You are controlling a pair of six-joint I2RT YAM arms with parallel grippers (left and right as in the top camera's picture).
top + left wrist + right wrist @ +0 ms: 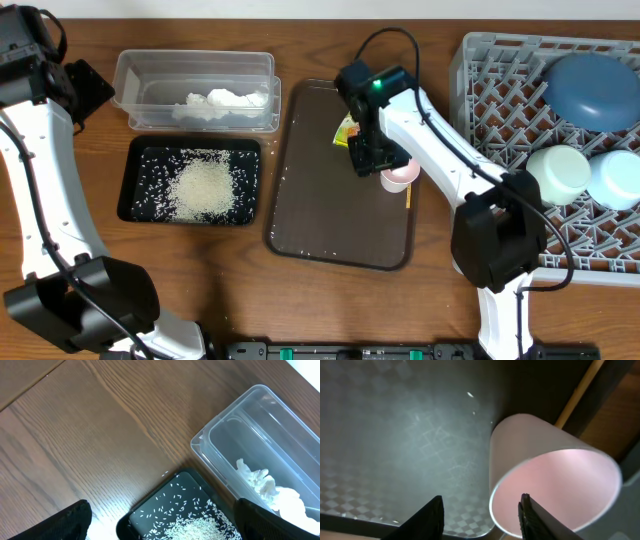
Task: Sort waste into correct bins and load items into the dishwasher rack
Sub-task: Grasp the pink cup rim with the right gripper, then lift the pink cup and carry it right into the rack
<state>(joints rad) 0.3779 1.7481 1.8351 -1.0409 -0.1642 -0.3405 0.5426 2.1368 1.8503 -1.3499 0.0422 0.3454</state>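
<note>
One pinkish cup point(530, 445), mouth at frame's lower right; right gripper point(481, 501), jaws half-wide, straddles its left rim wall.

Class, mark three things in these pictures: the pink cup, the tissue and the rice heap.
pink cup point(557, 490), right wrist view, on its inner wall.
tissue point(222, 103), overhead view, on the middle of the crumple.
rice heap point(205, 188), overhead view, on the centre of the pile.

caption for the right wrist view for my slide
right pincer straddling the rim of a pinkish cup on the dark brown tray, wooden stick beside it
</note>
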